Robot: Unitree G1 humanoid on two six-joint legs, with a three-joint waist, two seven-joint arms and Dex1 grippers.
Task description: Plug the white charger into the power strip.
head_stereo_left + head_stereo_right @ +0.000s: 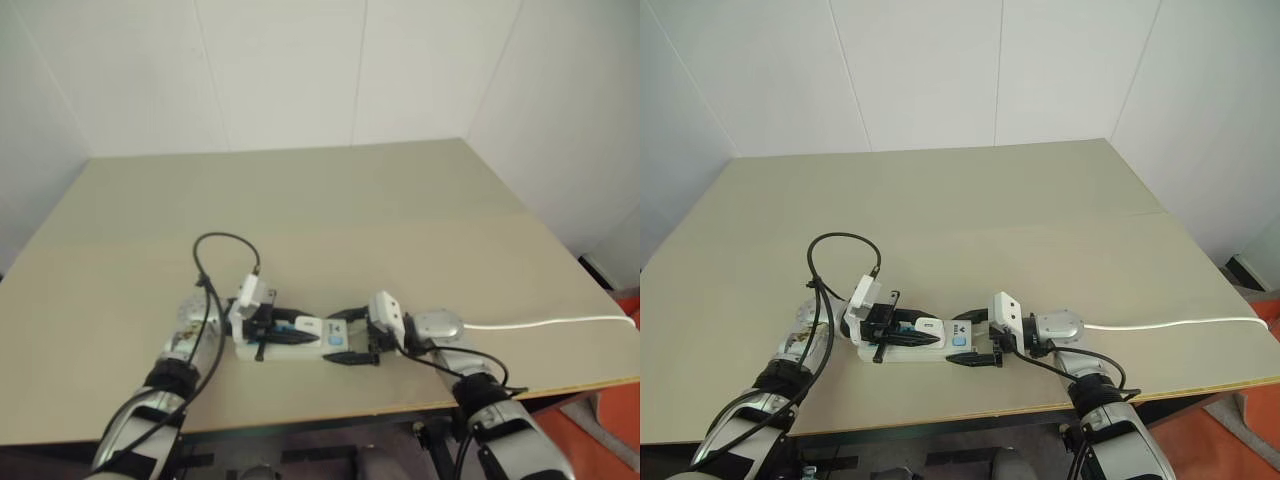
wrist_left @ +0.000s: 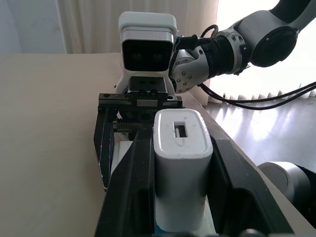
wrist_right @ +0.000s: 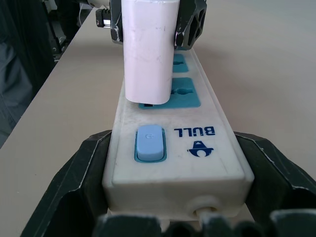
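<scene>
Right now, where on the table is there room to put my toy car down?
The table is bare behind the power strip to the far wall, and along both sides. It's crowded at the near edge: the left gripper holds the charger there, the right gripper clamps the strip, and the cable runs right.

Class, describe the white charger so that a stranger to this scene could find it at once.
On the beige table, near its front edge, lies the power strip. The white charger stands on its blue sockets, pinched in the left claw: a plain rounded block, unlike the boxy claw housings.
</scene>
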